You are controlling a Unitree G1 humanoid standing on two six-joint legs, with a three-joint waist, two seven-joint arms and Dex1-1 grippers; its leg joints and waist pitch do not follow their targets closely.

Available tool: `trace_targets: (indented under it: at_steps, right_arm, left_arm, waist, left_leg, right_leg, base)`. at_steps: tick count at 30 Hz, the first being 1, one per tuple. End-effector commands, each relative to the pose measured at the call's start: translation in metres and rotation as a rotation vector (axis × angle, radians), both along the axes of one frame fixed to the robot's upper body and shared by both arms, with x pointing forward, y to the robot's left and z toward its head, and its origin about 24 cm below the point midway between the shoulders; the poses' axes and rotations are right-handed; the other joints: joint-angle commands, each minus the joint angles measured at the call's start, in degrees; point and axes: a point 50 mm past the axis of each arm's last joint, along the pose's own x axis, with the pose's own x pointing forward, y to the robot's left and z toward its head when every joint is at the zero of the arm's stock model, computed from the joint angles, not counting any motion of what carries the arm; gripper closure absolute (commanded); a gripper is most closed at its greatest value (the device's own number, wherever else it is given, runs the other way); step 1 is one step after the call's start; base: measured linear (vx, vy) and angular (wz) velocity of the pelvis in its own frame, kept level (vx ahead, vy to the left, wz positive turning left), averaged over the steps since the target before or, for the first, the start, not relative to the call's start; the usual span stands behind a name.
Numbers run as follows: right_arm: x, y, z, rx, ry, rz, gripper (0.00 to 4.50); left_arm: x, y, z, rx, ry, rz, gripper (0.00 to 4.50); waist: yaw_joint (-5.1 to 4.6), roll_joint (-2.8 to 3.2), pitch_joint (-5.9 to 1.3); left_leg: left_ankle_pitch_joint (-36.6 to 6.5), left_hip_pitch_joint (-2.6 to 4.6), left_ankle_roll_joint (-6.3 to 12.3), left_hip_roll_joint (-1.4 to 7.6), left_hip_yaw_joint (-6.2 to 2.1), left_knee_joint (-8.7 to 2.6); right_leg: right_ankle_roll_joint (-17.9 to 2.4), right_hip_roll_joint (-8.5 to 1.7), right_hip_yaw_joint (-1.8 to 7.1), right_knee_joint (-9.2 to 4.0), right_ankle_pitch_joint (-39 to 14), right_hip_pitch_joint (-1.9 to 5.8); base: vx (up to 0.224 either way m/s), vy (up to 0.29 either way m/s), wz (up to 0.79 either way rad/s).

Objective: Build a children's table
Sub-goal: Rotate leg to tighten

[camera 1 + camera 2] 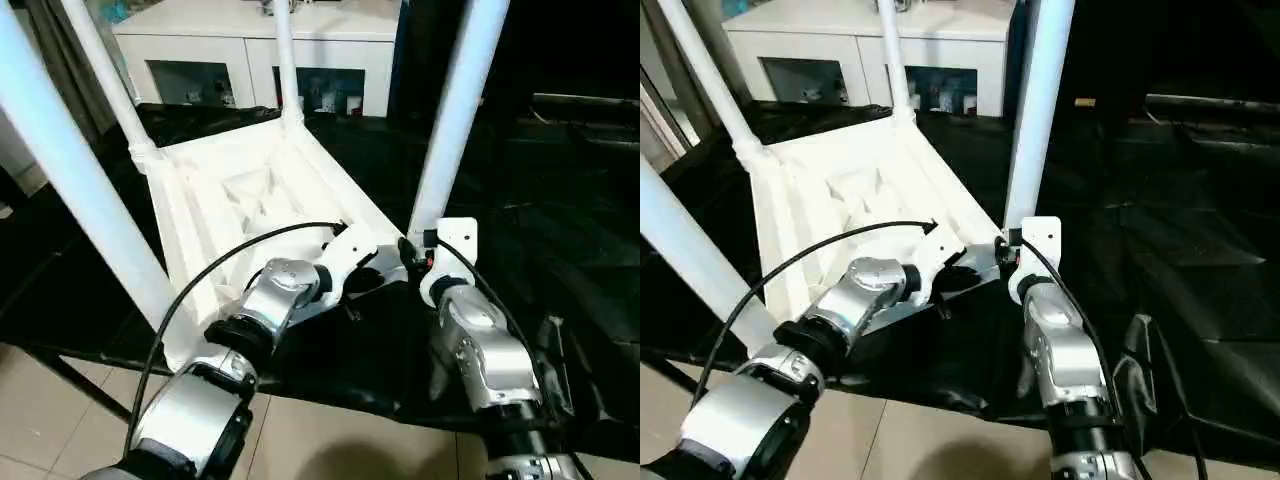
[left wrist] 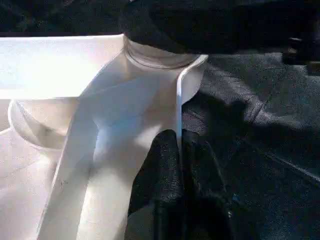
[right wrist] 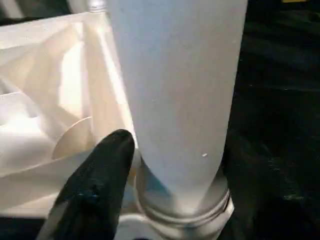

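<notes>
White hollow-plastic children's table (image 1: 240, 200), upside down on the black-draped desk (image 1: 560, 220) with four legs up, looks light, stiff and slick, best held by its rim at 6 o'clock, which the left gripper (image 2: 178, 150) pinches; right gripper's opening cannot be told.

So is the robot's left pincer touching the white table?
Touching. In the left wrist view, the left pincer's black fingers are pressed on either side of the thin rim of the table top.
</notes>
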Motion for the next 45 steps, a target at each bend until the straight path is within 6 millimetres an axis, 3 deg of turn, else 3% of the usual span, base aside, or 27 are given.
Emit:
trace_targets:
  at_steps: [1, 5, 8, 10, 15, 16, 17, 19, 25, 31, 38, 45]
  right_arm:
    - [-0.007, 0.025, -0.001, -0.004, 0.002, 0.176, 1.28]
    - [-0.019, 0.012, 0.003, -0.044, -0.006, 0.323, 0.84]
    - [-0.026, 0.005, 0.002, -0.104, 0.011, 0.416, 0.84]
    - [-0.037, -0.009, 0.005, -0.114, 0.020, 0.544, 0.84]
    - [-0.040, -0.016, 0.010, -0.085, 0.011, 0.587, 0.84]
    - [-0.041, -0.018, 0.012, -0.073, 0.012, 0.604, 0.84]
    - [-0.045, -0.018, 0.011, -0.061, 0.027, 0.658, 0.84]
    - [-0.046, -0.018, 0.011, -0.060, 0.028, 0.664, 0.84]
    - [-0.052, -0.019, 0.011, -0.029, 0.054, 0.740, 1.00]
    - [-0.052, -0.023, 0.010, -0.035, 0.066, 0.750, 1.70]
    - [-0.051, -0.024, 0.010, -0.028, 0.064, 0.756, 2.12]
    - [-0.050, -0.023, -0.003, 0.002, 0.066, 0.604, 2.30]
  left_arm:
    - [-0.001, -0.005, 0.007, -0.070, -0.032, -0.040, 4.50]
    - [-0.005, 0.015, 0.006, -0.090, -0.022, -0.133, 4.50]
    - [-0.009, 0.024, 0.006, -0.109, -0.011, -0.197, 4.50]
    - [-0.017, 0.042, 0.006, -0.136, 0.055, -0.315, 4.50]
    - [-0.024, 0.057, 0.005, -0.123, 0.120, -0.391, 4.50]
    - [-0.026, 0.060, 0.005, -0.121, 0.134, -0.406, 4.50]
    - [-0.025, 0.066, 0.006, -0.120, 0.134, -0.400, 4.50]
    - [-0.025, 0.067, 0.006, -0.119, 0.133, -0.399, 4.50]
    - [-0.026, 0.071, 0.010, -0.132, 0.136, -0.409, 4.50]
    - [-0.026, 0.071, 0.011, -0.135, 0.142, -0.415, 4.50]
    - [-0.028, 0.072, 0.010, -0.133, 0.150, -0.419, 4.50]
    - [-0.023, 0.068, 0.006, -0.106, 0.114, -0.330, 4.50]
  waist:
    - [0.10, -0.97, -2.73]
    - [0.34, -1.46, -2.72]
    - [0.34, -1.25, -2.58]
    - [0.64, -1.38, -2.51]
    - [0.75, -0.97, -2.79]
    - [0.75, -0.97, -2.79]
    - [1.02, -1.34, -2.74]
    - [1.37, -1.00, -2.74]
    - [1.58, -1.29, -2.73]
    - [1.64, -1.30, -2.91]
    - [1.65, -1.47, -2.88]
    - [1.30, -1.47, -2.78]
  left_leg:
    - [-12.03, -0.23, 4.12, 1.56, -0.63, -3.83]
    - [-10.81, -0.48, 5.28, 1.57, -0.68, -3.79]
    - [-11.47, -0.27, 5.20, 1.73, -0.52, -3.81]
    - [-11.48, -0.37, 5.55, 1.96, -0.65, -3.91]
    - [-9.52, -0.18, 6.29, 2.21, -0.37, -3.54]
    - [-9.52, -0.18, 6.29, 2.21, -0.37, -3.54]
    - [-9.35, -0.23, 6.43, 2.30, -0.34, -3.57]
    - [-9.35, -0.11, 6.34, 2.42, -0.32, -3.52]
    - [-8.95, -0.40, 5.84, 2.18, -0.31, -3.40]
    - [-6.58, -0.47, 6.56, 2.16, -0.27, -3.13]
    - [-7.30, -0.42, 6.54, 2.12, -0.25, -3.11]
    - [-8.26, -0.48, 5.51, 2.03, -0.32, -3.26]
  right_leg:
    - [-10.25, -2.82, 1.91, -4.60, -17.32, 2.89]
    - [-9.69, -2.92, 1.98, -4.52, -18.54, 3.15]
    - [-10.11, -2.90, 2.03, -4.66, -19.63, 2.75]
    - [-10.15, -3.00, 2.16, -4.46, -19.21, 3.12]
    - [-13.04, -2.94, 2.24, -3.74, -13.65, 2.59]
    - [-13.04, -2.94, 2.24, -3.74, -13.65, 2.59]
    - [-13.50, -2.90, 2.20, -3.55, -12.67, 2.68]
    - [-13.67, -3.01, 2.25, -3.46, -12.24, 2.57]
    - [-12.72, -3.13, 2.16, -3.54, -14.32, 2.80]
    - [-13.45, -3.04, 2.11, -3.13, -10.89, 2.83]
    - [-13.26, -2.99, 2.09, -3.20, -12.06, 2.81]
    - [-12.68, -2.96, 2.04, -3.40, -13.51, 2.76]
  base:
    - [0.000, 0.000, 0.00]
    - [0.000, 0.000, 0.00]
    - [0.000, 0.000, 0.00]
    - [0.000, 0.000, 0.00]
    - [0.000, 0.000, 0.00]
    - [0.000, 0.000, 0.00]
    - [0.000, 0.000, 0.00]
    - [0.000, 0.000, 0.00]
    - [0.000, 0.000, 0.00]
    - [0.000, 0.000, 0.00]
    - [0.000, 0.000, 0.00]
    - [0.000, 0.000, 0.00]
